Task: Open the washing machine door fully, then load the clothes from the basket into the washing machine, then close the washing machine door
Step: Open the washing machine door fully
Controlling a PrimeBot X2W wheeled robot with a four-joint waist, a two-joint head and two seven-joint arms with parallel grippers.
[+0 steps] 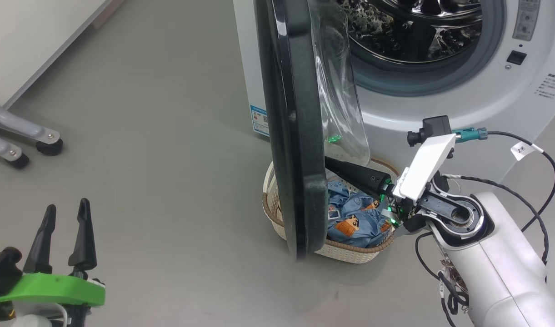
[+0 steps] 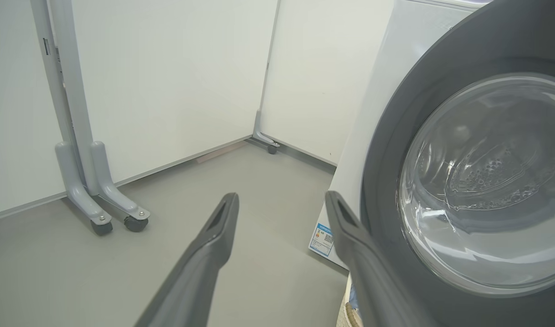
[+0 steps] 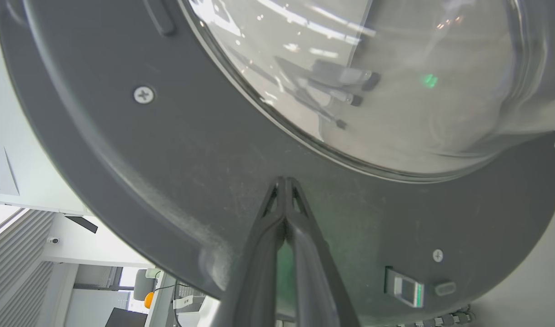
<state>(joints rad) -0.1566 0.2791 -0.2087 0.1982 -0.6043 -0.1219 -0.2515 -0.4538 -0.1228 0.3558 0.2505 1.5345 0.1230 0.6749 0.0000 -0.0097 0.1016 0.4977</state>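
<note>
My right gripper [image 3: 285,181] had its jaws pressed together on nothing, tips against the inner rim of the washing machine door [image 3: 168,190] straight ahead. Beneath them lay the clothes [image 1: 354,218] in the basket [image 1: 350,254]. Well beyond the door's outer face hung my left gripper [image 1: 67,204], spread; the right looked nearer to push.

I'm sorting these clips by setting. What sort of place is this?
Likely a lab or test bay staged as a laundry corner, not a home: a washing machine and basket of clothes stand on grey floor, beside white partition panels on wheeled feet.
</note>
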